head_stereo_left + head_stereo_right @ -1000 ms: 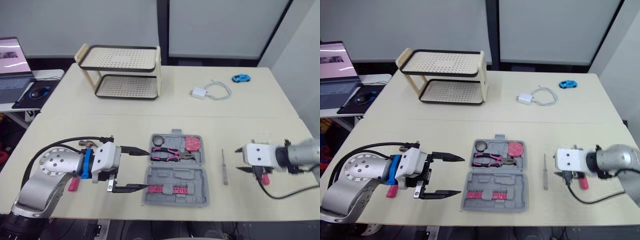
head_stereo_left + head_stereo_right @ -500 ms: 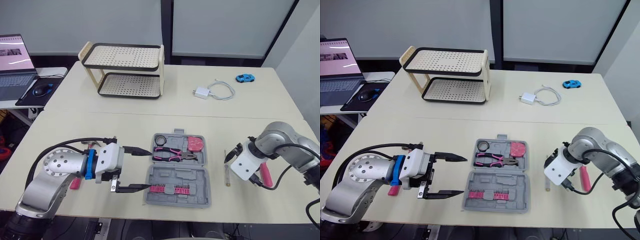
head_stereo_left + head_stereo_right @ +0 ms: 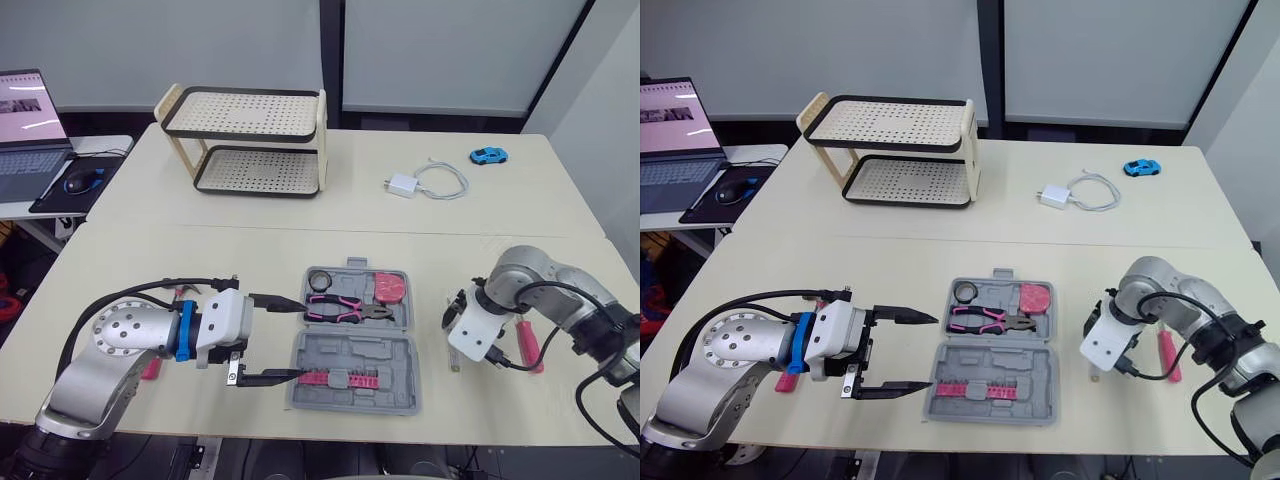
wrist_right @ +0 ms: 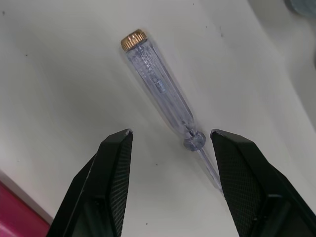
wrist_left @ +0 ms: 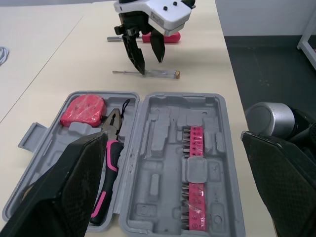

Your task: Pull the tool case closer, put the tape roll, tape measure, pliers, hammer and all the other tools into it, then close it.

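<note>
Table (image 3: 250, 250): carries the open case (image 3: 352, 405) at its near middle.
Case: lid laid flat; pliers (image 3: 340, 308), tape roll (image 3: 318, 278) and tape measure (image 3: 388, 288) lie in the far half.
Left gripper (image 3: 296, 338): spread wide, empty, just beside the case's left edge.
Right gripper (image 5: 150, 63): fingers apart, straddling the screwdriver (image 4: 158, 86) right of the case, not touching it.
Screwdriver: thin, clear, flat on the table.
Risk: the slim shaft may roll or squirt out if the fingers close off-centre; going too low would scrape the table.
</note>
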Robot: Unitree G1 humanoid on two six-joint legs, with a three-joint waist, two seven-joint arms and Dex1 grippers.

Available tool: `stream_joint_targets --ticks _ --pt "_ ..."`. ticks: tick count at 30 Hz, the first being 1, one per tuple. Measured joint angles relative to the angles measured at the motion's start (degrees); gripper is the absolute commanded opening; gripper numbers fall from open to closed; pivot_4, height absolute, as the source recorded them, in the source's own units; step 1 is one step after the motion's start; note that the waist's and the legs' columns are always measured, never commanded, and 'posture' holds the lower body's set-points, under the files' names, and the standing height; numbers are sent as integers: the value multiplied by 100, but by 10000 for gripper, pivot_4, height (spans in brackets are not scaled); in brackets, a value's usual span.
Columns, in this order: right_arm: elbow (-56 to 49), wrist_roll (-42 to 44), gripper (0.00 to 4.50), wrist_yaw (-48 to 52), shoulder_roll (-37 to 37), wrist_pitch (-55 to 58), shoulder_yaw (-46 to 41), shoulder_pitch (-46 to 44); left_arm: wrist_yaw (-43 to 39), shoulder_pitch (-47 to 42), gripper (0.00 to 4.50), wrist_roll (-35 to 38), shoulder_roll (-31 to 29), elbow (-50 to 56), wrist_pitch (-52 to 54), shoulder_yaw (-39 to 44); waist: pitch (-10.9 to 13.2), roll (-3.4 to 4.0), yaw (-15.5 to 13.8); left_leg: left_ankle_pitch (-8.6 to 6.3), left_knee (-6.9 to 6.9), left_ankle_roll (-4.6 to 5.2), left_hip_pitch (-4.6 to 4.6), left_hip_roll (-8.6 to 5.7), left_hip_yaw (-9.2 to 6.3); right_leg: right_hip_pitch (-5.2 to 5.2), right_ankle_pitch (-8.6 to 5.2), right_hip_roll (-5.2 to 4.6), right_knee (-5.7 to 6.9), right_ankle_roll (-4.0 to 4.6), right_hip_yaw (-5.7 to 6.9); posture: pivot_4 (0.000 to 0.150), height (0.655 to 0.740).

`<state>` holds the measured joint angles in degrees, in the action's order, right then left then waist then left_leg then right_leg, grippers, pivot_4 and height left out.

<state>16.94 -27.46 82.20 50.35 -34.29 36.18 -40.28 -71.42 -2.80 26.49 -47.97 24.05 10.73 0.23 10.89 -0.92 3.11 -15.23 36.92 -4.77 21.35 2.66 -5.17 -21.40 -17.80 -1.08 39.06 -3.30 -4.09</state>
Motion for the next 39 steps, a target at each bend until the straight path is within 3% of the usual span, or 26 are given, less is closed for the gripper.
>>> stream_joint_targets --ticks 3,15,19,23,28,31,36,39 --pt "239 -85 27604 -3 -149 -139 104 -132 22 6 45000 -6 2 8 0 0 0 0 2 0 0 0 1 0 0 0 0 0 0 0 0 1500 7350" --pt "695 -335 3528 -241 -371 -537 197 -323 116 104 45000 -51 26 28 -4 0 0 0 -4 0 1 0 -2 0 -1 4 1 0 0 0 1 1500 7350" --pt "435 -223 2490 -187 -212 -427 142 -167 143 92 45000 -82 71 20 -12 -16 0 1 -22 0 1 0 0 0 -4 3 1 -1 1 0 3 1500 7350" --pt "-496 341 2490 149 307 176 -215 233 166 29 45000 -109 103 -17 -21 -105 10 17 -41 0 2 0 4 -1 -6 0 1 -2 2 -1 4 1500 7350" --pt "-1959 1300 2490 423 1287 1867 -1315 1104 161 -112 45000 -117 139 -181 -97 -120 13 25 -127 0 3 0 4 0 -13 2 1 1 4 0 10 1500 7350" --pt "-2947 2045 2490 452 1601 3859 -2095 1952 92 -211 45000 -117 156 -258 -129 -150 12 26 -132 0 2 0 5 -1 -16 4 0 2 2 1 12 1500 7350" --pt "-4452 3309 2489 94 1565 8033 -3378 3236 -97 -262 45000 -108 190 -526 -348 -211 11 25 -145 0 2 -1 11 -1 -20 1 -2 3 -4 -1 15 1500 7350" --pt "-4969 3717 2489 -594 972 10198 -3995 3525 -214 -261 45000 -63 215 -613 -410 -213 15 16 -126 0 0 -2 20 -2 -17 -6 -2 3 -12 -4 11 1500 7350"
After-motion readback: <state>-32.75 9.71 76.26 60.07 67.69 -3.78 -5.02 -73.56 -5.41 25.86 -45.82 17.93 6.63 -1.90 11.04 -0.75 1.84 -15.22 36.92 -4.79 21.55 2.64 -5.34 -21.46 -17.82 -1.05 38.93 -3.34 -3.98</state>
